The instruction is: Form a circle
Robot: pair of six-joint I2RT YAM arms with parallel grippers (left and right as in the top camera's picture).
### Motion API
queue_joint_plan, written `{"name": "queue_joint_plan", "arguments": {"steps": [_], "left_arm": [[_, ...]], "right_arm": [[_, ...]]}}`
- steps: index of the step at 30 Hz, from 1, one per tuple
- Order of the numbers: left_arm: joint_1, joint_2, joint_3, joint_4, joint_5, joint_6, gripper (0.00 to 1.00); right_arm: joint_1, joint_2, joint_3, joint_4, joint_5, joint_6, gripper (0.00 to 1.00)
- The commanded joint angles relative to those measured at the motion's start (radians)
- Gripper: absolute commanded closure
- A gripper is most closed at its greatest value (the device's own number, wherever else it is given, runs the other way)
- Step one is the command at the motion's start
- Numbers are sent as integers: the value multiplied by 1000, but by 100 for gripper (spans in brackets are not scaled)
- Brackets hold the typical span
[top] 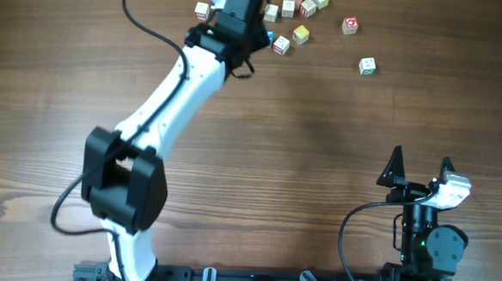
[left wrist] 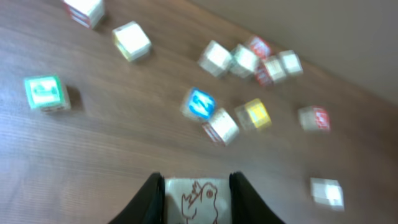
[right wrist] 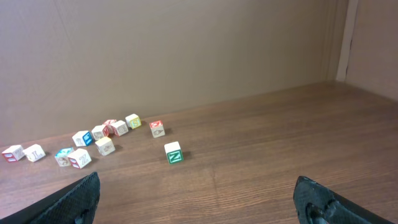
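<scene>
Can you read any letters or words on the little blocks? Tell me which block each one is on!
"Z": a green letter on the side of the green cube standing alone; it may be a sideways N.
No text: the held cube in the left gripper shows only a red-brown animal drawing.
Unreadable: the prints on the other cubes are too small or blurred.

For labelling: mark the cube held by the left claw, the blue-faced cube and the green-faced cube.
held cube (left wrist: 198,200), left wrist view, its face with the drawing.
blue-faced cube (left wrist: 200,102), left wrist view, its blue face.
green-faced cube (left wrist: 44,93), left wrist view, its green face.
</scene>
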Motion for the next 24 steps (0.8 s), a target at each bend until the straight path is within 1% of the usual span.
{"name": "queue_joint_plan", "arguments": {"steps": [1,4,5,8,10,13,17,20,22,24], "left_arm": [[-94,21,-14,-59,22,169,85],[-151,58,-29,-58,32,293,85],[-163,73,-29,-58,33,317,85],[-185,119,-29,-52,48,321,85],[-194,154,-29,-40,101,325,86],[-205,197,-29,-16,184,398,85],[-232,229,-29,14,197,460,81],[-254,243,-29,69,201,510,76],[-266,260,-29,99,202,550,76],[-277,282,-29,114,201,553,78]], "right_arm": [[-2,-9,-1,3,-11,5,0],[-2,-9,-1,3,-11,5,0],[-2,-9,-1,3,-11,5,0],[-2,-9,-1,3,-11,5,0],[-2,-9,-1,3,-11,5,0],[-2,-9,-1,3,-11,5,0],[-2,-9,-1,3,-11,5,0],[-2,-9,-1,3,-11,5,0],[-2,-9,-1,3,-11,5,0],[-2,-9,-1,3,-11,5,0]]}}
